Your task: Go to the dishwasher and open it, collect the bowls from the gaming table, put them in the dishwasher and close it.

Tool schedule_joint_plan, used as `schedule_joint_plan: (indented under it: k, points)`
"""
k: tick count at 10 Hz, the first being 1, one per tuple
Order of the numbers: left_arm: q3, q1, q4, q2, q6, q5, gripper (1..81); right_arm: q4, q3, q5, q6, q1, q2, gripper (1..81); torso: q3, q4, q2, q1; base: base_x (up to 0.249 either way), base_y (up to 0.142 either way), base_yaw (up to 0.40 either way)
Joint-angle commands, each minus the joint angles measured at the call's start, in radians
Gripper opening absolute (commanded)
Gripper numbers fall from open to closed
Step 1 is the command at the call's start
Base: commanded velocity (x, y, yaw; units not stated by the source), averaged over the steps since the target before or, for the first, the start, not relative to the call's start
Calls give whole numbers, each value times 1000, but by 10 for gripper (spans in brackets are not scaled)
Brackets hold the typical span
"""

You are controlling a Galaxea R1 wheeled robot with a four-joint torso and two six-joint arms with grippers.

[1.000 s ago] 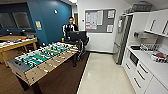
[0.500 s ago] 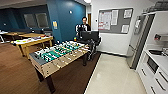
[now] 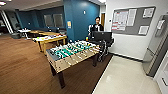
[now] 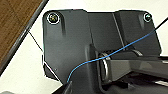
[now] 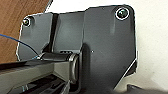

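Note:
The gaming table [image 3: 50, 38], with a white top, light wooden legs and colourful things strewn on it, stands at the back left on the wood floor. Whether bowls lie on it is too small to tell. The dishwasher is out of view. In both wrist views my arms hang low over the line where the pale floor [image 4: 22, 72] meets the wood floor [image 5: 15, 27].
A foosball table [image 3: 71, 53] stands in the middle, close ahead. Behind it a person [image 3: 97, 26] stands at a control rig with a dark screen [image 3: 102, 36]. A tall steel fridge [image 3: 156, 50] and white cabinets [image 3: 162, 78] line the right. A noticeboard [image 3: 132, 20] hangs on the white wall.
The camera has turned left: the foosball table, person and fridge have slid right in the picture, and more of the wood-floored room at left shows.

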Motion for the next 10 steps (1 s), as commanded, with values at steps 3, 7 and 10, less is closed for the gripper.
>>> schedule_joint_plan:
  k: [3,7,10]
  points:
    - [0,-42,-6,-2,0,52,811,4,4,-52,-2,47,-2,811,0,0,0,0,0,0,359]
    - [0,-41,-7,-1,-1,52,811,4,6,-52,-4,47,-1,811,0,0,0,0,0,0,359]
    - [0,-41,-7,-2,-1,52,811,4,7,-52,-4,47,1,811,0,0,0,0,0,0,359]
